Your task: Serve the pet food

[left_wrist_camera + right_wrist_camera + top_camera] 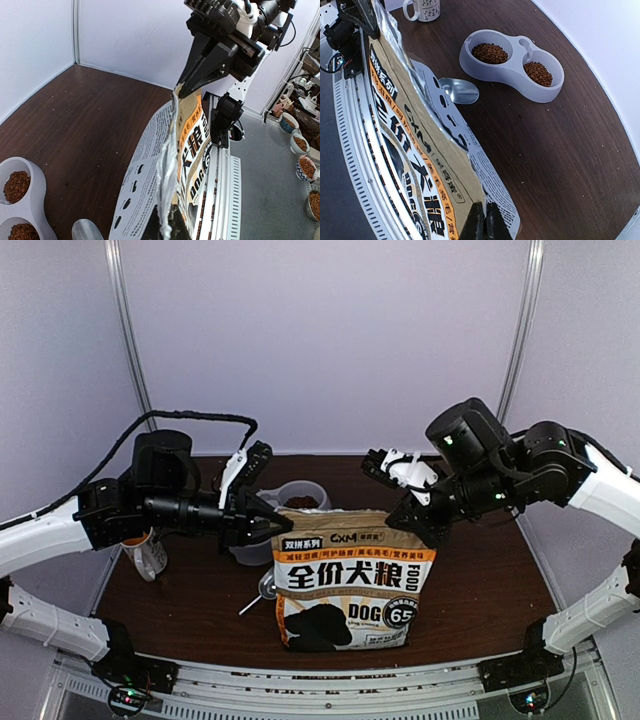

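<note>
- Left arm reaches inward; left pincer (266,525) clamped on the top left corner of the dog food bag (345,580).
- Right arm angles down; right pincer (424,534) clamped on its top right corner.

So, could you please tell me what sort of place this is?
Probably a robot test booth, not a home: plain white panel walls enclose a brown table, holding a dog food bag and grey double bowl, with spare filled bowls nearby.

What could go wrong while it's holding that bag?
1. The left end effector and right end effector each pinch only a top corner of the bag; it could slip or tear.
2. The bowl already holds kibble in both cups; more may overflow.
</note>
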